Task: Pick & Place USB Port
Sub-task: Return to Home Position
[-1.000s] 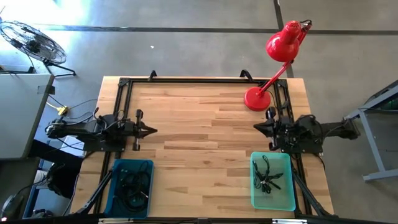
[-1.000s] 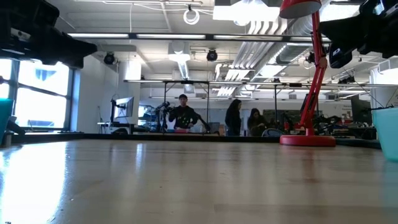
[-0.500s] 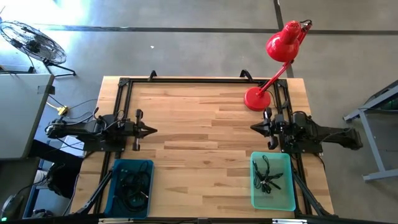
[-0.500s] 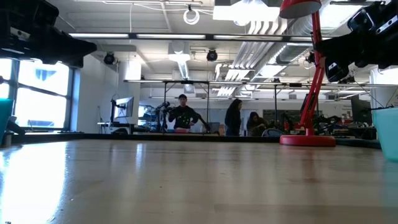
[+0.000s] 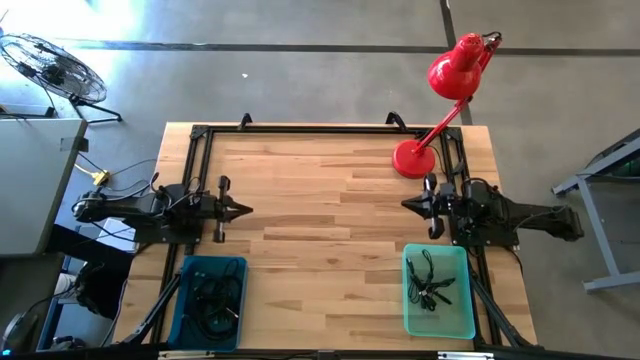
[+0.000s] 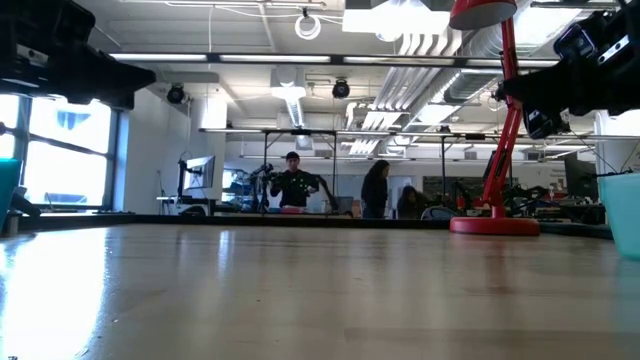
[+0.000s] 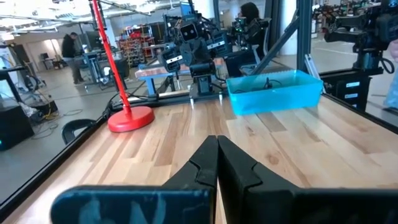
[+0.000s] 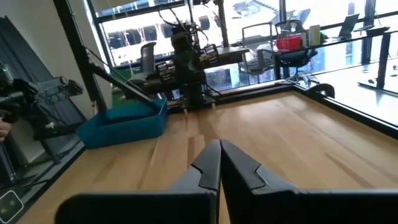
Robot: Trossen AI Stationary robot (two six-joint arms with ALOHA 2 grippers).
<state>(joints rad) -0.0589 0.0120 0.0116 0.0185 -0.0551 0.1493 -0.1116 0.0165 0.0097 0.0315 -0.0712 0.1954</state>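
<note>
Two bins sit at the table's near edge. The light teal bin (image 5: 438, 292) on the right holds dark cabled USB pieces (image 5: 430, 282); it also shows in the left wrist view (image 7: 275, 91). The darker blue bin (image 5: 211, 300) on the left holds dark cables; the right wrist view shows this bin (image 8: 124, 123). My left gripper (image 5: 248, 210) hovers at the table's left side, shut and empty (image 7: 217, 163). My right gripper (image 5: 405, 205) hovers at the right side, just beyond the teal bin, shut and empty (image 8: 219, 163).
A red desk lamp has its base (image 5: 410, 159) on the far right of the table, its head leaning out beyond the far edge. A black frame (image 5: 320, 129) runs along the table's far and side edges. People stand in the room behind (image 6: 292, 187).
My right arm has straightened and its gripper has moved a little toward the table's middle, away from the right edge, staying shut. In the low view it has come lower. The left arm has kept still.
</note>
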